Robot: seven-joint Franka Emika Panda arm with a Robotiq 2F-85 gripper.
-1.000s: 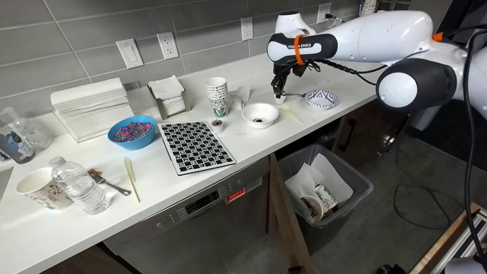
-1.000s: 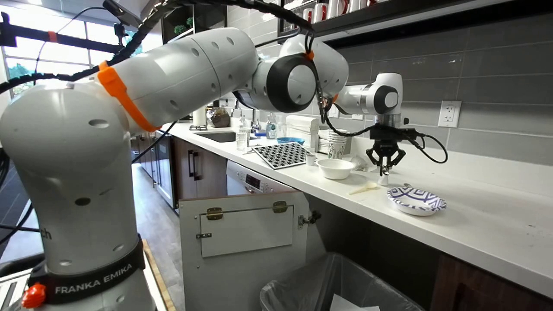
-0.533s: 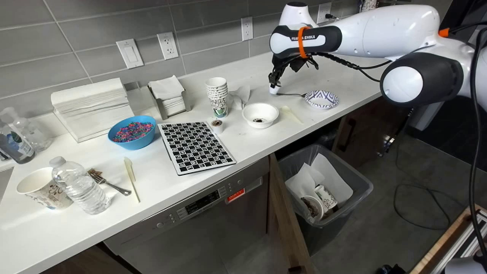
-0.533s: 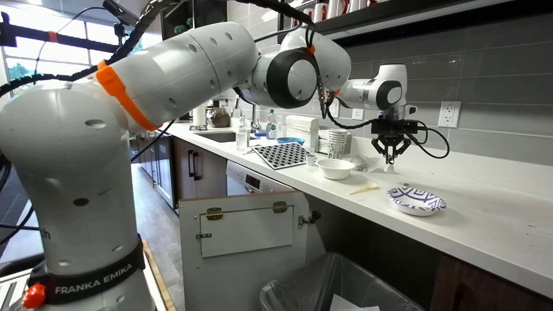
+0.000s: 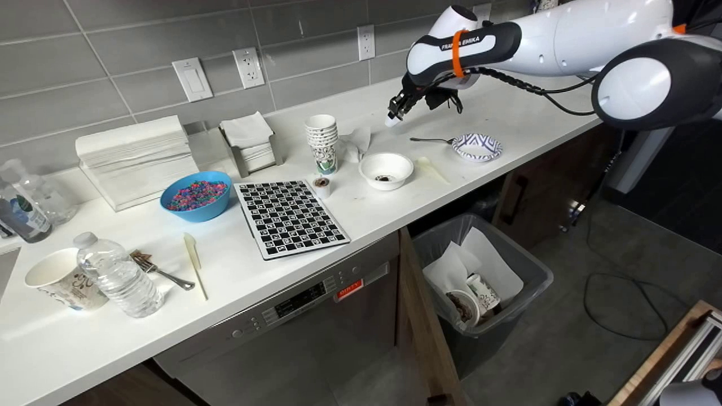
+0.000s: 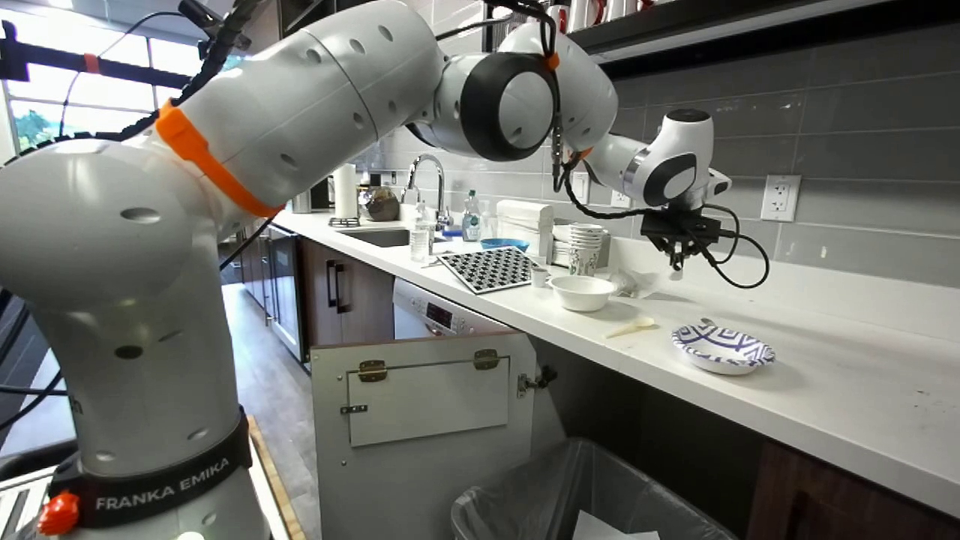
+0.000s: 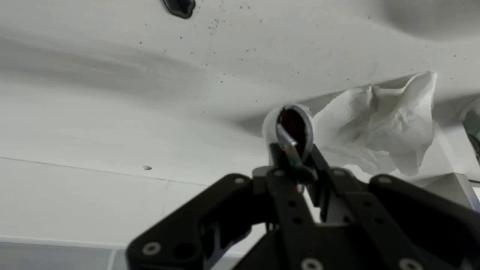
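Rising, the claw (image 7: 296,161) tilts the pod (image 5: 391,120) clear of the far counter (image 5: 361,208) — jaws nearly together on its foil (image 7: 287,138). The grip holds.

Window (image 6: 75,37): blown-out daylight, well apart from the jaws.
Counter (image 7: 112,127): softly lit, grey fuzzy shadows just beyond the jaws.
Tiles (image 6: 870,165): dim, small glints behind the jaws.
Cupboard (image 6: 667,405): near-black inside, below the jaws.
Cup (image 7: 270,125): soft-edged, dark within, at the jaws.
Jaws: out of focus in the wrist view.
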